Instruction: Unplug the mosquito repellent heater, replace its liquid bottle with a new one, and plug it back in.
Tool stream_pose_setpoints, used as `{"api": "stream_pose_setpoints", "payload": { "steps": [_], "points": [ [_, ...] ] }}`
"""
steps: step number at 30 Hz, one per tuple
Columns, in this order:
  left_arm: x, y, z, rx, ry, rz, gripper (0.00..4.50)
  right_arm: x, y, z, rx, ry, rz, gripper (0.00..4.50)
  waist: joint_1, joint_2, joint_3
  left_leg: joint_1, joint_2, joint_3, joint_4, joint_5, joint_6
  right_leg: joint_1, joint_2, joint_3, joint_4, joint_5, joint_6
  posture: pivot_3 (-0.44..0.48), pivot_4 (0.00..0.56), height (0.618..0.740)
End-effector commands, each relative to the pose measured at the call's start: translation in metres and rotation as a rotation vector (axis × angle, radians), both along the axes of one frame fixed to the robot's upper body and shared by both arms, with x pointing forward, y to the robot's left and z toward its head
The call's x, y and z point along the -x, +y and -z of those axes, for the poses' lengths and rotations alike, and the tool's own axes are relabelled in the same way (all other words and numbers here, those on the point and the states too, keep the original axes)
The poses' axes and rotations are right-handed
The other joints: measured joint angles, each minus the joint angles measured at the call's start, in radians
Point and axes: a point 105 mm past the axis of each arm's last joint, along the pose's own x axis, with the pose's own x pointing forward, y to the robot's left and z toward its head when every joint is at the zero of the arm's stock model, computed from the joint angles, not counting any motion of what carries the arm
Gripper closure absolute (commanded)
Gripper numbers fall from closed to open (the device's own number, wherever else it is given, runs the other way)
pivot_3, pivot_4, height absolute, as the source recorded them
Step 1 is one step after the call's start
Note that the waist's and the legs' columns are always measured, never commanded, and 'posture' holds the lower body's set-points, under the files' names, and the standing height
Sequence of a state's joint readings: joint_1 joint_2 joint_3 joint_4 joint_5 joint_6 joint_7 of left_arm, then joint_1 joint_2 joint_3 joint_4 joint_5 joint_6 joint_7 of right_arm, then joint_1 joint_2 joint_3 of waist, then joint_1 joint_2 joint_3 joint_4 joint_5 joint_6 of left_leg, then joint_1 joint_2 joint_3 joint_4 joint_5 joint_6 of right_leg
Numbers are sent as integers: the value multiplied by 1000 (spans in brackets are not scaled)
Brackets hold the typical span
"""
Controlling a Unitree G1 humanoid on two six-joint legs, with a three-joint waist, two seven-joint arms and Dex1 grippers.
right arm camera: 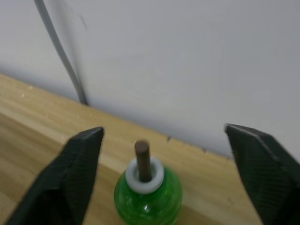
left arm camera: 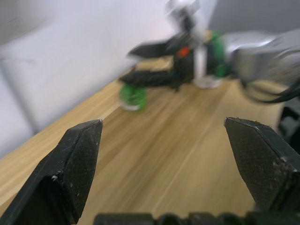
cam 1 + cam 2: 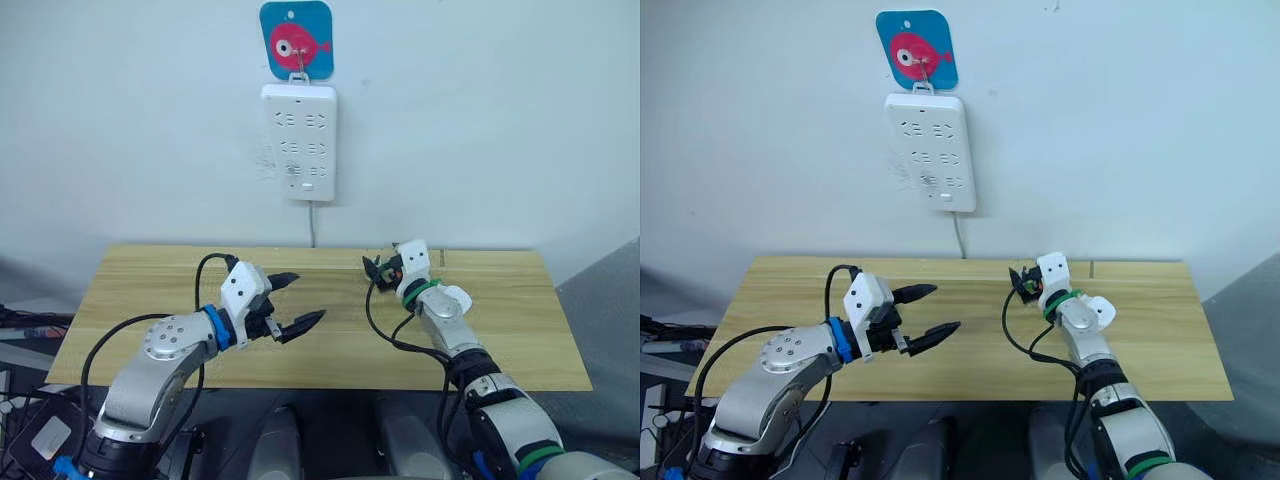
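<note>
Down and left of the strip [image 3: 298,140], over the table [image 3: 150,290]: left gripper [image 3: 308,296], fingers spread wide, holding nothing, pointed toward the space under the strip. Straight below the strip: cord [image 3: 312,225] dropping along the wall to the table's back edge. Down and right of the strip, just beyond where the cord meets the table: green bottle [image 1: 147,199], upright near the wall, brown wick [image 1: 142,154] poking up through a white collar. Bracketing it from the side, right gripper [image 1: 164,127], fingers wide apart, one on each side of the bottle, touching neither side as far as can be seen. Looks like the approach to a pick, with the grasp not yet made. Main risks, judged from here: closing too high and catching only the thin wick or the collar, which could bend the wick or let the round body slip out; closing off-centre and nudging the rounded bottle over, tipping it against the wall or rolling it along the back edge; dropping too far and jamming the fingertips into the table or the wall, given how close the bottle sits to both. Also worth minding the cord just beside the bottle, easy to snag on the way in or when lifting away.
</note>
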State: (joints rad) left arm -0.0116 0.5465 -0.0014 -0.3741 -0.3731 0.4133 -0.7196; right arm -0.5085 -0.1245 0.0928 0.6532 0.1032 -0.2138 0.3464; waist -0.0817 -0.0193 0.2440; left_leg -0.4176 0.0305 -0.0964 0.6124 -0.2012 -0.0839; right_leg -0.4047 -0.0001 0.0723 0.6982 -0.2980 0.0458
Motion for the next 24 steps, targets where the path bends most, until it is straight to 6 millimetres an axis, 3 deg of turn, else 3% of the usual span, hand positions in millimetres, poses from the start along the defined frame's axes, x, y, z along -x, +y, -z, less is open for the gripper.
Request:
{"api": "stream_pose_setpoints", "payload": {
  "steps": [1, 3, 6, 11, 17, 24],
  "points": [
    [1, 34, 14, -4, 5, -200, 0, 24, 15, -32, 28, -54, -184, 73, 0, 0, 0, 0, 0, 0, 0, 0, 0, 0, 0, 0, 0, 0, 0, -49, 250, 736],
    [6, 45, 23, -12, 24, -255, 0, 43, 24, -37, 53, -28, -288, 73, -2, 0, 0, 0, 0, 0, -1, 0, 0, 0, 0, 0, -1, 0, 0, -54, 252, 736],
    [24, 77, 49, -23, 100, -413, 0, 86, 42, -49, 186, -41, -534, 73, -2, 1, 1, 0, 0, -1, -1, 0, 0, 0, 0, 0, -1, -1, -1, -52, 260, 736],
    [40, 111, 69, -24, 93, -557, 0, 118, 63, -68, 261, -22, -702, 73, 0, -2, 6, 1, 0, -1, -1, 0, 0, 0, 0, 0, -1, -3, 3, -49, 287, 736],
    [29, 129, 84, -30, 99, -581, 0, 119, 73, -76, 306, 40, -682, 73, 8, -6, 32, 1, 0, 0, 0, 4, -3, 0, 0, 0, -1, -3, 2, -86, 342, 736],
    [-11, 128, 84, -70, 29, -544, 0, 126, 73, -76, 333, 118, -686, 73, 7, -8, 82, -2, 0, 0, -2, 4, -3, -2, -1, -1, -2, -1, 2, -118, 408, 736]
  ]
}}
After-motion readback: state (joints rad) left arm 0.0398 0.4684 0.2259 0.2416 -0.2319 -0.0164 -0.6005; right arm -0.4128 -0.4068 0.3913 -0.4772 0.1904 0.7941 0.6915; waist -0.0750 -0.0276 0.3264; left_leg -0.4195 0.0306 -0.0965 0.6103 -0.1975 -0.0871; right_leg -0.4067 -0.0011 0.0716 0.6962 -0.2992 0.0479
